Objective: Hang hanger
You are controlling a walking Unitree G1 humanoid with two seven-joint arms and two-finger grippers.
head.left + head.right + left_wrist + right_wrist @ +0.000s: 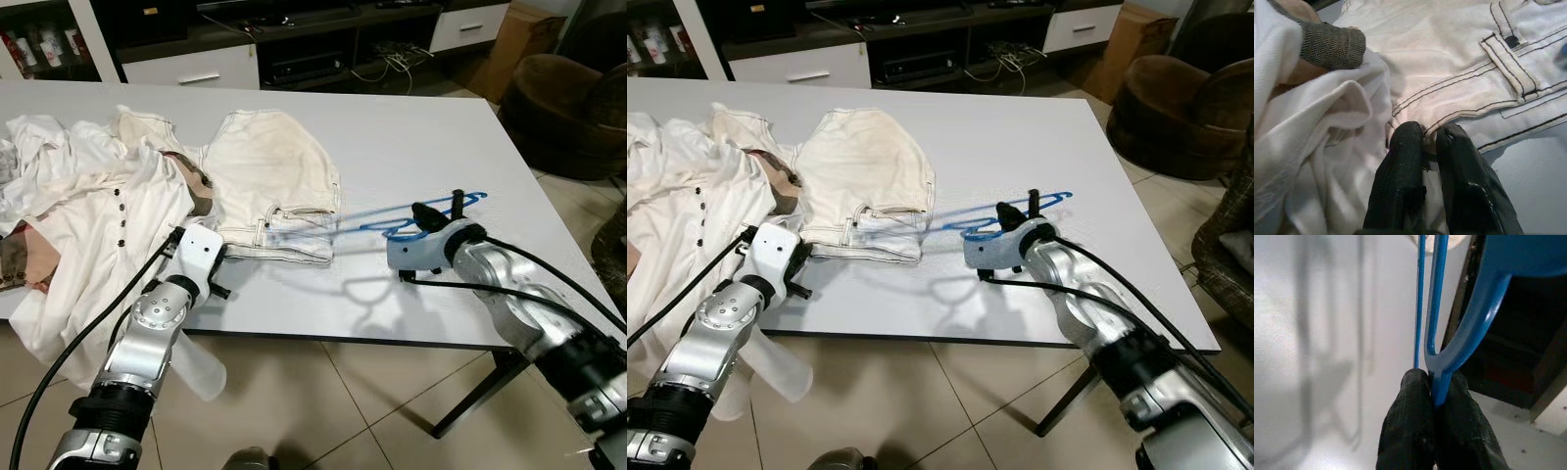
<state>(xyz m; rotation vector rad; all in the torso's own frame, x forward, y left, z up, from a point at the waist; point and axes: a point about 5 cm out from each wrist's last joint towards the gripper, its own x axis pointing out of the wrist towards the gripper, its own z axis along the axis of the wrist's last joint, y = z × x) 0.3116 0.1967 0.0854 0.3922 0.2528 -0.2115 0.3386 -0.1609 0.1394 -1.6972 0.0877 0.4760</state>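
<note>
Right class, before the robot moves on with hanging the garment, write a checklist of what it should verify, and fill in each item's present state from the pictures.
1. Right gripper shut on the thin blue plastic hanger: ok.
2. Hanger lifted off the white table: ok, its shadow falls on the tabletop below.
3. Left gripper pinching the hem of the cream stitched shorts: not ok, fingers clear of the fabric edge.
4. Hanger threaded into the shorts: cannot tell, its far end is blurred near the cloth.
5. White buttoned shirt clear of the shorts: not ok, it lies against them.
</note>
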